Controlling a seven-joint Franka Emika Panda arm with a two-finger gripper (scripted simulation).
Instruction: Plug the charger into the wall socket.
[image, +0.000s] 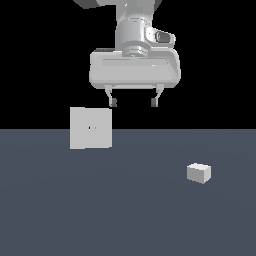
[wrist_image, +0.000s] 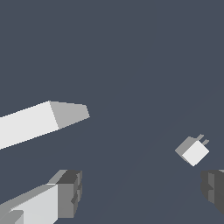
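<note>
Exterior view: my gripper (image: 133, 102) hangs high, fingers apart, gripping nothing; small off-white cuboid charger (image: 199, 173) lies on the dark floor (image: 125, 210), well apart from the upright light-grey square wall socket (image: 90, 128).

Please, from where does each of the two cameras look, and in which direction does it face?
Exterior view: off the arm, low, facing level across the floor at the gripper, hanging open above; the wall socket stands at the exterior view's left, the charger lies at its right.
Wrist view: on the wrist, looking down past both fingertips at the floor, charger and socket's edge.
Shared: charger, socket, fingers.
</note>
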